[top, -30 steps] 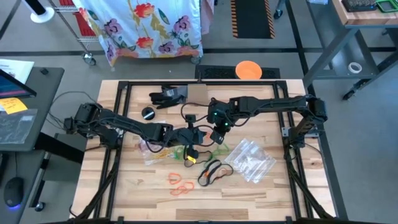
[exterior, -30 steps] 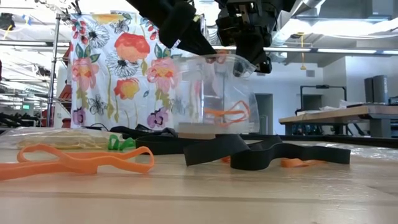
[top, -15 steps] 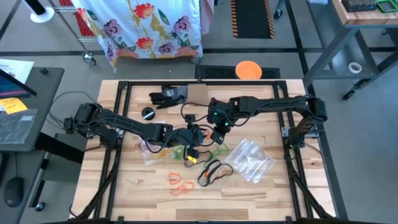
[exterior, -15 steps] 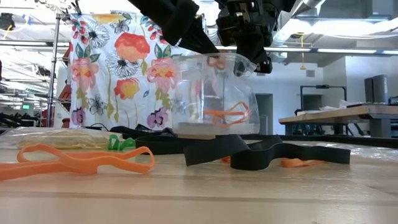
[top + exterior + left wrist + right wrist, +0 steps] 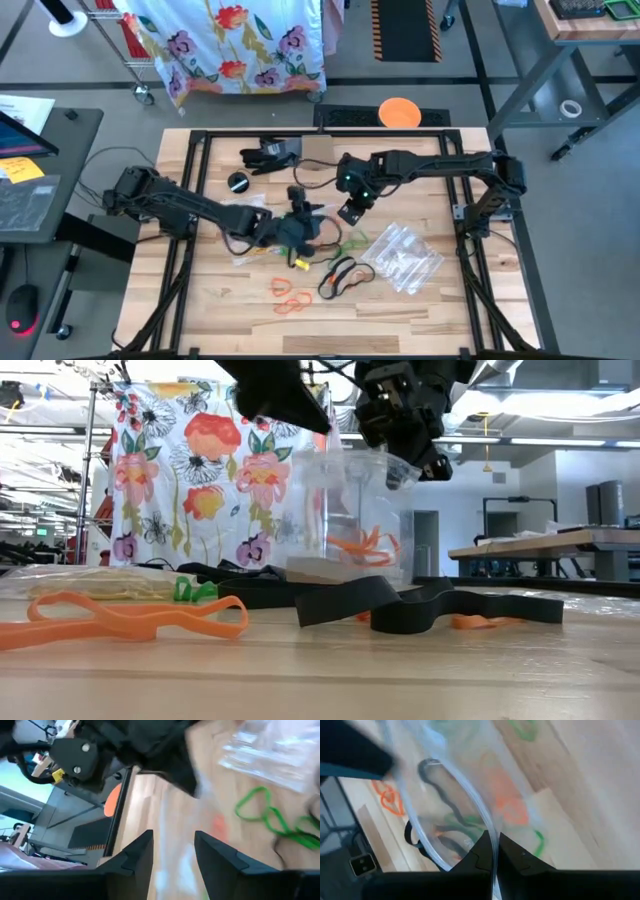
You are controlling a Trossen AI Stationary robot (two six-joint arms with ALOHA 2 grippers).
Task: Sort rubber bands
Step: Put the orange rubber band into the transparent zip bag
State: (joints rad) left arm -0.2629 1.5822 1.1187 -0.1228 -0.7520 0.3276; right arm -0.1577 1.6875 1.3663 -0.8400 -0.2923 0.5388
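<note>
Wooden table [image 5: 420, 310] in a workshop, flowered cloth [image 5: 235, 40] on a rack behind it; rubber bands spread mid-table: orange bands [image 5: 287, 296] toward the front edge, black bands [image 5: 343, 274] just right of them, green bands [image 5: 348, 242] beside the left gripper. Orange bands sit inside a clear zip bag [image 5: 352, 510] held up off the table, seen in low view hanging above the black bands [image 5: 400, 603], with a big orange band [image 5: 130, 617] and a green one [image 5: 193, 591] lying lower left. Right gripper [image 5: 352, 207] is clamped tight on the bag rim; right wrist view shows both fingers [image 5: 512, 857] pinching the clear edge, orange bands [image 5: 506, 800] visible through the plastic. Left gripper [image 5: 298, 238] sits just left of the bag, jaws parted with nothing between them in left wrist view [image 5: 172, 852], green band [image 5: 272, 817] on the wood beyond. More clear bags [image 5: 405, 257] lie to the right, another flat bag [image 5: 240, 247] under the left arm. Versus a second ago: left gripper has let go and pulled back left from the bag mouth, orange band now dropped lower inside the bag
</note>
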